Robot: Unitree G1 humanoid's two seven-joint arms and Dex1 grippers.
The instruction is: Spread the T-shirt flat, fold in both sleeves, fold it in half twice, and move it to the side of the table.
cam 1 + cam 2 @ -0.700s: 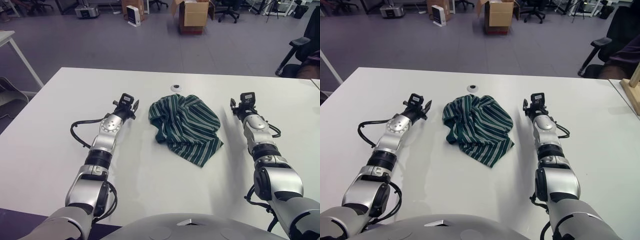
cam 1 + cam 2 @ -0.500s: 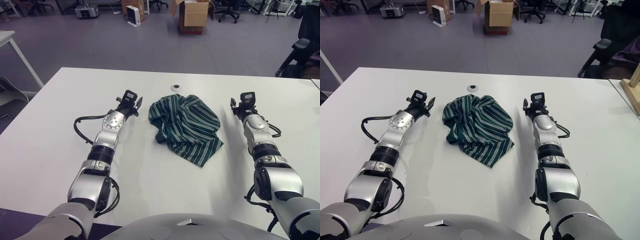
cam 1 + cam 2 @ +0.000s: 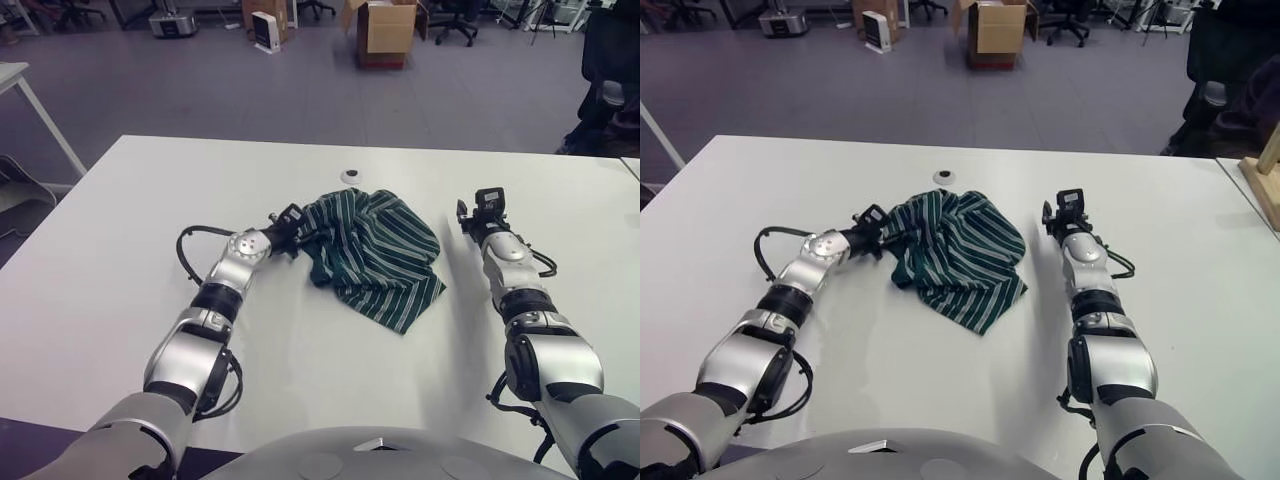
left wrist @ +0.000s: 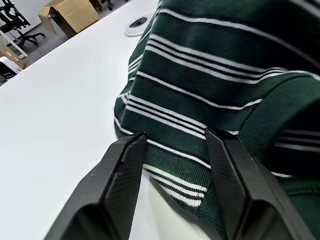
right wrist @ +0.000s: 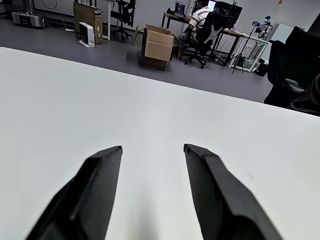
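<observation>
– Two grippers and one garment to log. Garment first.

– I see the T-shirt [image 3: 375,255], dark green with thin white stripes. It lies crumpled in a heap on the white tabletop [image 3: 90,260], midway between the left and right edges and nearer the far edge than the near one. It is not spread flat: the folds overlap, and I cannot pick out either sleeve.

– Left side?

– I have the left gripper [image 4: 175,137] down low at the shirt's left margin. Its two black fingers [image 4: 125,165] stand partly open, and a ribbed, striped edge of the cloth lies across the gap between them. I cannot tell whether the tips press on the fabric. Nothing is clamped.

– Right side?

– I have the right gripper [image 5: 152,150] off the shirt's right margin, apart from the cloth. Its fingers are partly open over bare tabletop and grip nothing.

– Other items?

– One small round white disc [image 3: 352,176] with a dark centre sits just beyond the shirt, toward the far edge. A cardboard box [image 3: 385,30] stands open on the floor past that edge.
</observation>
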